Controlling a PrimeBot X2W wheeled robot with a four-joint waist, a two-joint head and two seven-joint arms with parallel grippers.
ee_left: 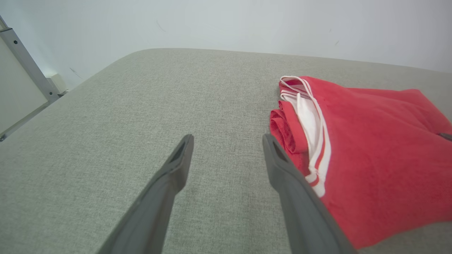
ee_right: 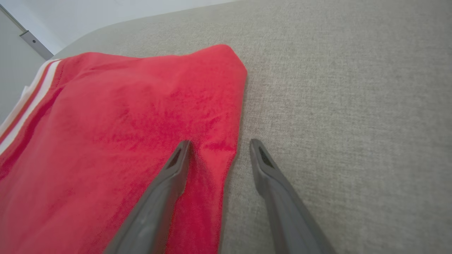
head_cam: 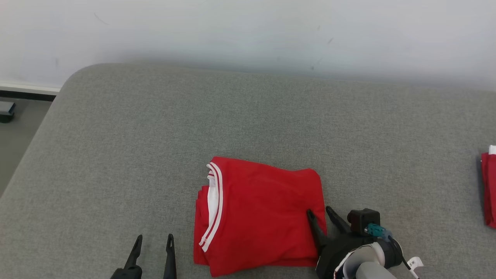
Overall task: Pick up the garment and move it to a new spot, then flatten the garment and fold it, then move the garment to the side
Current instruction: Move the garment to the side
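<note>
Now folded garment [head_cam: 263,213] lies centre of table [head_cam: 116,135]. Right end effector [head_cam: 319,211] agape, straddling right hem; pinch all layers together, drag sideways low. Left end effector [head_cam: 155,237] released, beside collar.

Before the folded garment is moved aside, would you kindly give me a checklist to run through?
1. Garment folded into a compact stack: ok.
2. Right jaws straddle its right edge, one finger over the cloth, the other over the surface: ok.
3. Right jaws shut on the cloth: not ok, they stand open.
4. Left jaws open and apart from the garment, beside its collar edge: ok.
5. All layers between the right jaws: cannot tell.
6. Room to the side: ok on the left; a second red cloth lies at the far right.
</note>
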